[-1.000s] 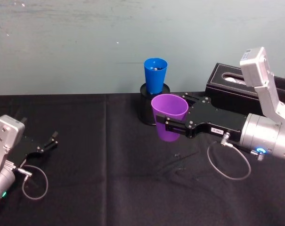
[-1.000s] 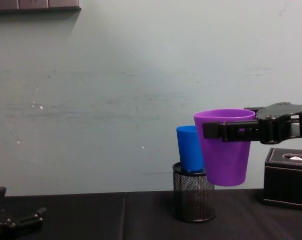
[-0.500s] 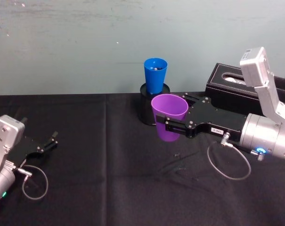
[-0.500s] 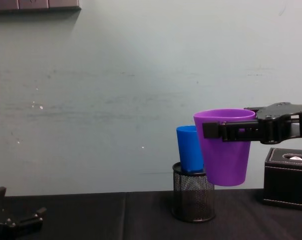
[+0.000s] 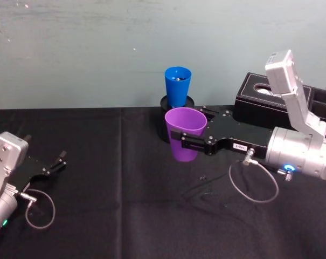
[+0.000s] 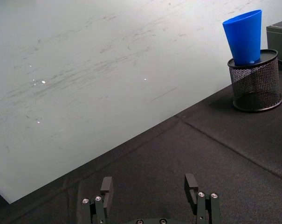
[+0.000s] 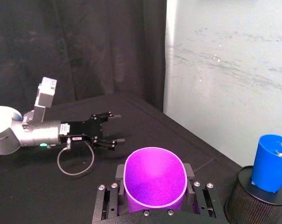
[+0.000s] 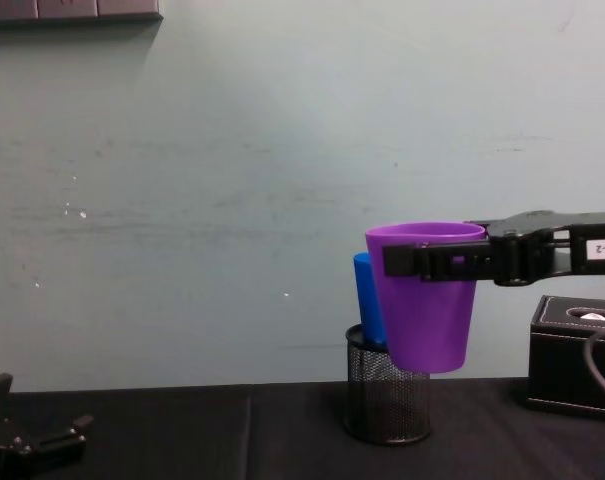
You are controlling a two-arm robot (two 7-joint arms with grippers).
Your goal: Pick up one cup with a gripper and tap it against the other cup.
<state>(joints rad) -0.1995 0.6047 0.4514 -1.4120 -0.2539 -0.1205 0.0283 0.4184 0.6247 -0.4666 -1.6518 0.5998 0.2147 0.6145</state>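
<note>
My left gripper (image 6: 148, 179) is down low, over the black cloth table (image 6: 187, 149). My two black fingers (image 6: 106, 189) are spread wide, and nothing is between them. Well away from me, a round black mesh pen holder (image 6: 254, 84) stands on the cloth. A bright blue plastic cup (image 6: 244, 36) sits upright on top of it. A dark box (image 6: 281, 39) peeks in just beside it. Behind is a pale scratched wall (image 6: 108, 70).

A scuffed pale teal wall (image 5: 71, 48) backs the black-clothed table (image 5: 125, 216), a dark curtain (image 7: 85, 46) adjoining
</note>
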